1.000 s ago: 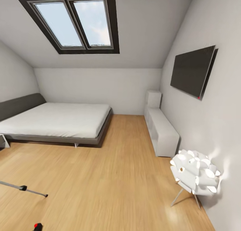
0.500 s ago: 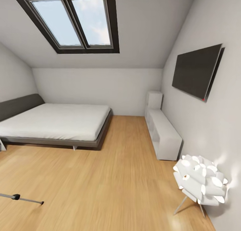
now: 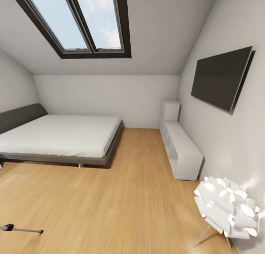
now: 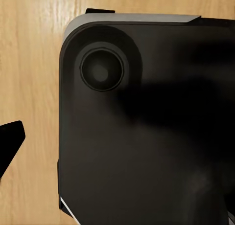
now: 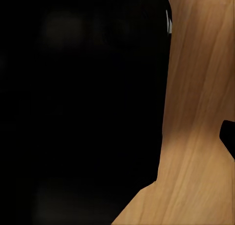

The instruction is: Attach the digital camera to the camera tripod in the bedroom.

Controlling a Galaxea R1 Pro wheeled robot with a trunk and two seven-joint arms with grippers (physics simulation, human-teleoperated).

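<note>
The task is barely starting: one camera tripod [image 3: 22,230] leg is lying at the lower left of the bedroom floor [image 3: 129,202]; attaching is probably still ahead. I cannot tell either gripper's state.

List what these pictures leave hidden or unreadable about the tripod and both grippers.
- The camera tripod: in the head view, one thin leg with a black joint and foot lies low at the left edge; the frame cuts off the rest.
- Left gripper: the left wrist view looks onto a dark rounded body over the wood floor; open or shut cannot be told.
- Right gripper: in the right wrist view, a black mass blocks it likewise.
</note>
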